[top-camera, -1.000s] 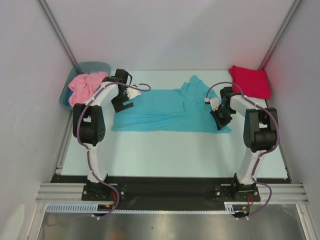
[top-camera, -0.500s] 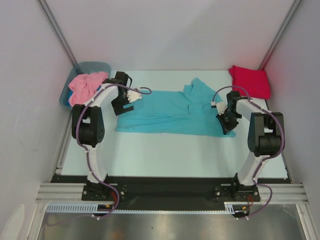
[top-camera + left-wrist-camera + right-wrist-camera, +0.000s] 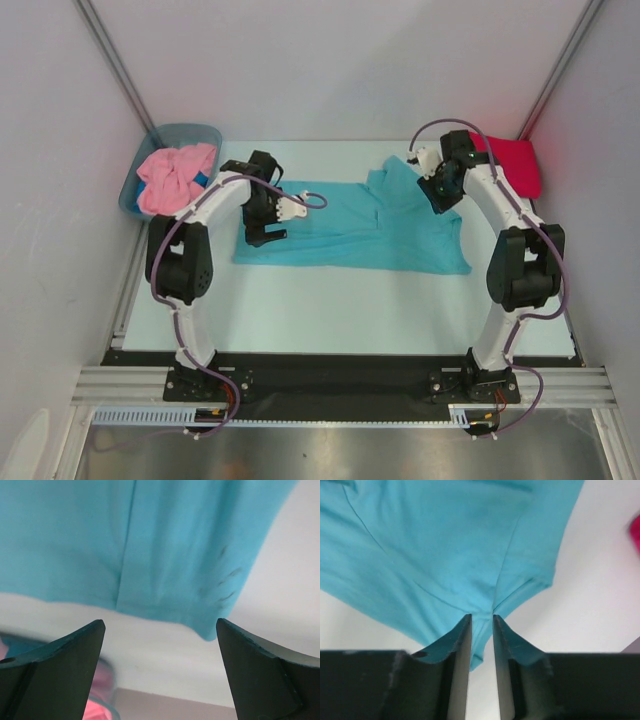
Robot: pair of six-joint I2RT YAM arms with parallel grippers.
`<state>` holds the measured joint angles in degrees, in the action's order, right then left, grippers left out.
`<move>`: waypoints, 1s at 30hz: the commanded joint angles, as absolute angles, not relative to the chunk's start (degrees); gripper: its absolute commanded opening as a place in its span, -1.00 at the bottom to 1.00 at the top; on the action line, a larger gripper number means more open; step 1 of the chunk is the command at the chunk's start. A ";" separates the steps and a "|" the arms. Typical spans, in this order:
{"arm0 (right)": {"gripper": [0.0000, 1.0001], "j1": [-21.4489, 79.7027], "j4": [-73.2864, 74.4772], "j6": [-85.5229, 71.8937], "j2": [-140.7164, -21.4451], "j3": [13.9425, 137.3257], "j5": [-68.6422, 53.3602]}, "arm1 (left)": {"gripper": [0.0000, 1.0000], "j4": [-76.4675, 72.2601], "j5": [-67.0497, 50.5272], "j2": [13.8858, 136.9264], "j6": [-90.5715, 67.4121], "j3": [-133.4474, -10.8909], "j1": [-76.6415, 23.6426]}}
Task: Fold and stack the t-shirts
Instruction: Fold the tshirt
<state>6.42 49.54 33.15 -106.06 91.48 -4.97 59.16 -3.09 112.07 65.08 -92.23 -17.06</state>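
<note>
lying mid-table, turquoise t-shirt (image 3: pixel 350 232) is running left to right; left gripper (image 3: pixel 265 232) is hovering wide open over its left end, right gripper (image 3: pixel 481 617) barely parted over its far-right edge, hold unclear.

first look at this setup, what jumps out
The turquoise t-shirt spread across the middle of the table draws the eye first, with the left gripper over its left end, fingers wide apart. Next come the crimson red t-shirt, folded in the far right corner, and the pink t-shirt, bunched in the grey-blue tub at the far left.
</note>
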 commanded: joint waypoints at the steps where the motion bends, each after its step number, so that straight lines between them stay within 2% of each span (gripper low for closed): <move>1: -0.56 7.90 49.75 34.80 -109.24 96.31 -2.38 | 1.00 61.96 -12.12 109.16 69.34 -93.08 -18.81; 4: -0.72 8.26 49.48 35.42 -111.53 98.61 -0.79 | 1.00 62.14 -16.16 109.60 71.01 -91.50 -19.69; 7: -0.74 8.35 50.01 35.59 -113.11 101.24 -0.18 | 0.99 62.31 -18.72 111.18 71.72 -91.14 -19.69; 16: -0.74 8.53 51.06 35.95 -113.99 103.10 0.00 | -0.14 62.40 -17.05 119.00 68.64 -93.69 -19.51; 17: -0.74 8.61 51.24 35.95 -114.17 103.01 0.00 | -0.57 62.32 -16.53 119.70 68.47 -93.69 -19.42; 18: -0.74 8.61 51.15 36.03 -114.17 103.01 0.00 | -0.92 62.31 -16.26 119.97 68.38 -93.69 -19.34; 19: -0.74 8.53 51.24 36.04 -114.17 103.01 0.00 | -0.99 62.23 -15.91 120.14 68.38 -93.52 -19.34; 30: -0.75 8.61 50.98 35.95 -114.52 103.01 0.00 | -0.99 65.12 -12.39 117.25 68.73 -89.13 -15.56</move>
